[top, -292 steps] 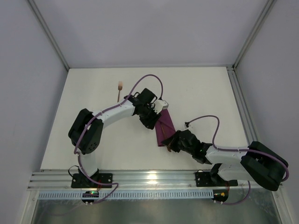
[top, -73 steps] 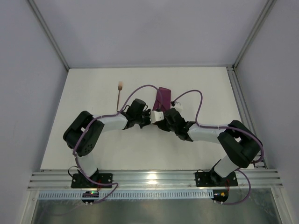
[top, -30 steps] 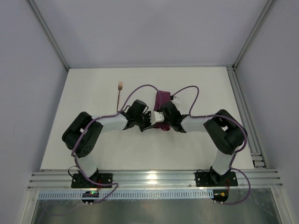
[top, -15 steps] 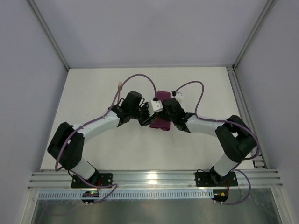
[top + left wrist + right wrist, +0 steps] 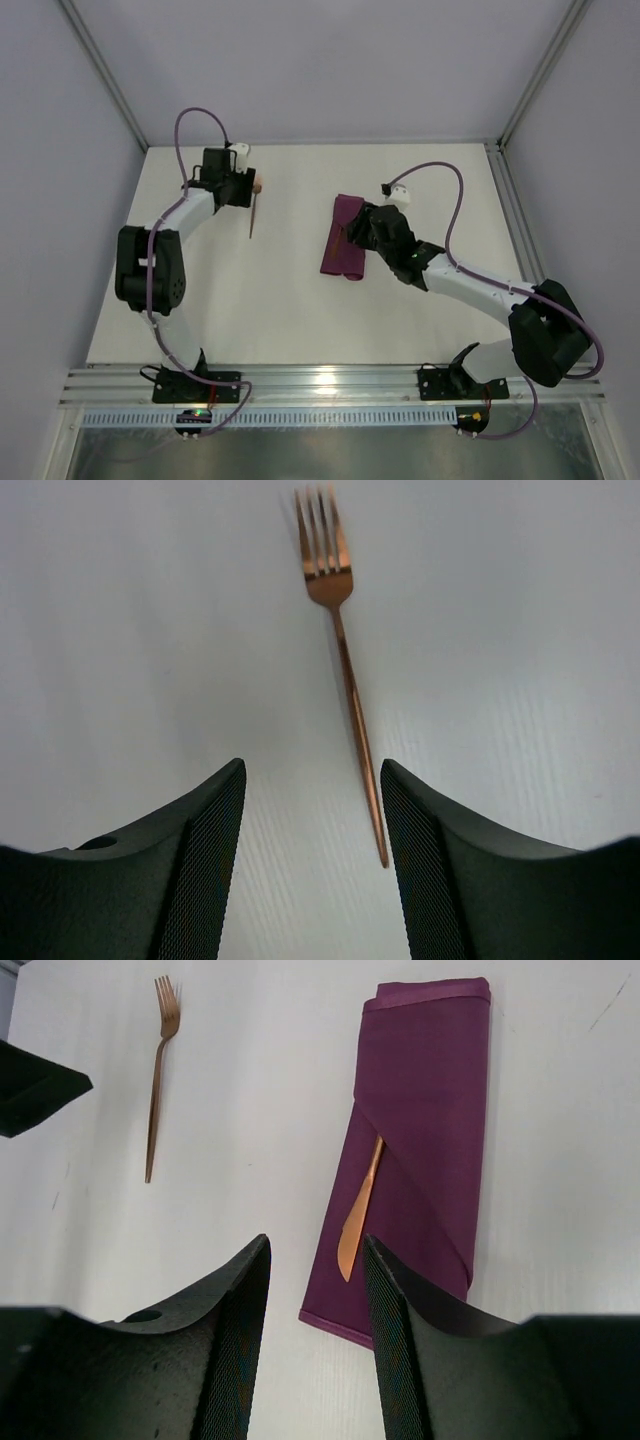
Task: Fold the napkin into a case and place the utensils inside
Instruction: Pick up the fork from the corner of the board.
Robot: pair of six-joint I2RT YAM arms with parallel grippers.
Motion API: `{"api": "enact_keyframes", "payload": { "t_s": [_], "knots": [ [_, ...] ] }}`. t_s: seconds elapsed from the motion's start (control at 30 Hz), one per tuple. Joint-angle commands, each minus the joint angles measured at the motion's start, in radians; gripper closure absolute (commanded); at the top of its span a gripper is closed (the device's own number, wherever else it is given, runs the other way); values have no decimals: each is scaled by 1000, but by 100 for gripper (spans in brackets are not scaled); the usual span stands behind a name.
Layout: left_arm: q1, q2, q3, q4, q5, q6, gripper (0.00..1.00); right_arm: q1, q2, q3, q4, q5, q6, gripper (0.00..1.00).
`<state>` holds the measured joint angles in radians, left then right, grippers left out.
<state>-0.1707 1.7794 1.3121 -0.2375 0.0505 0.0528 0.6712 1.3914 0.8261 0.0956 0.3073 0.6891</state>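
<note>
Folded already into a narrow magenta-purple cloth case (image 5: pixel 430 1130), mid desk (image 5: pixel 300 310), 1 thin copper-brown metal knife (image 5: pixel 358 1215) part-tucked under its flap. Yet to pocket 1 slim copper-brown metal fork (image 5: pixel 345 680) near the far-left corner. Poised there with left tool (image 5: pixel 312 777) spread, empty; right tool (image 5: pixel 316 1248) likewise, beside the case.

The purple case (image 5: pixel 343 250) lies flat on the white tabletop (image 5: pixel 300 310), its long sides running away from the arm bases with a slight tilt. The right tool (image 5: pixel 366 232) hangs at the case's right edge, near its far end. Well left of the case lies the thin fork (image 5: pixel 251 215), and the left tool (image 5: pixel 240 186) is at its far tip.
</note>
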Motion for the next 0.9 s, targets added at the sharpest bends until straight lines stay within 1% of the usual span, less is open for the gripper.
{"api": "enact_keyframes", "payload": {
  "t_s": [0.0,0.03,0.13,0.27,0.33,0.37,0.4,0.43,0.47,0.5,0.63,0.73,0.77,0.8,0.87],
  "knots": [
    [0,128,76,-60,-22,-21,41,2,-43,-19,-19,35,-59,53],
    [0,149,111,-65,-11,-10,41,2,-48,-19,-28,32,-69,53],
    [0,211,154,-80,26,16,41,4,-58,-19,-46,33,-85,53],
    [0,213,122,-49,78,18,43,4,-80,-35,-53,44,-94,53],
    [-1,222,124,-52,62,12,43,4,-84,-44,-51,47,-97,53],
    [-1,253,131,-78,46,10,46,2,-86,-45,-51,49,-100,53],
    [-1,274,168,-103,19,9,49,2,-89,-47,-53,50,-100,53],
    [-3,297,189,-132,20,12,52,4,-92,-48,-53,52,-100,54],
    [-3,339,225,-196,9,13,61,2,-94,-48,-53,50,-103,53],
    [-4,350,266,-222,-4,6,64,4,-101,-48,-54,52,-103,53],
    [-13,367,283,-252,-20,25,70,4,-118,-45,-59,59,-120,53],
    [-27,417,331,-328,-17,65,81,4,-126,-36,-66,64,-134,54],
    [-29,429,346,-356,-14,74,92,2,-129,-35,-68,61,-138,53],
    [-29,433,348,-365,-14,84,99,2,-129,-32,-66,58,-143,53],
    [-27,407,310,-344,30,97,100,4,-137,-28,-60,30,-161,53]
  ]
}}
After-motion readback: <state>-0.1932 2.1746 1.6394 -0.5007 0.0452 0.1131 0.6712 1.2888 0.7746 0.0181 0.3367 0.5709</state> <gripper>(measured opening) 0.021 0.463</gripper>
